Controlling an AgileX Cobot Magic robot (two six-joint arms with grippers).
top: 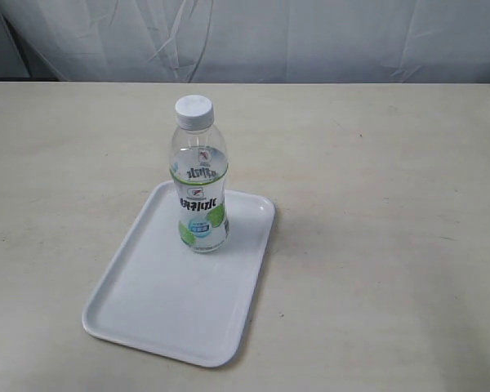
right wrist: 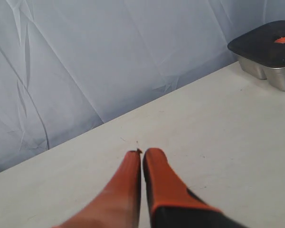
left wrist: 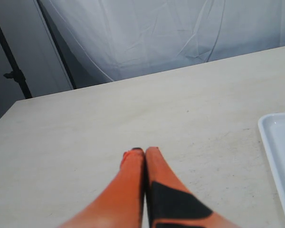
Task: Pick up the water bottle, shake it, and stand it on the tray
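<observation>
The water bottle (top: 199, 175), clear with a white cap and a white, green and light-blue label, stands upright on the far end of the white tray (top: 159, 306) in the exterior view. Neither arm shows in that view. In the left wrist view my left gripper (left wrist: 142, 151) is shut, its orange fingers pressed together over bare table, with a corner of the tray (left wrist: 280, 156) off to one side. My right gripper (right wrist: 142, 152) is shut too, empty, pointing across the table toward the backdrop. The bottle is out of both wrist views.
The beige table (top: 392, 204) runs to a white cloth backdrop (top: 310, 41). A metal container with a dark lid (right wrist: 270, 52) sits on the table at the edge of the right wrist view. A black stand (left wrist: 12, 61) rises beyond the table's edge in the left wrist view.
</observation>
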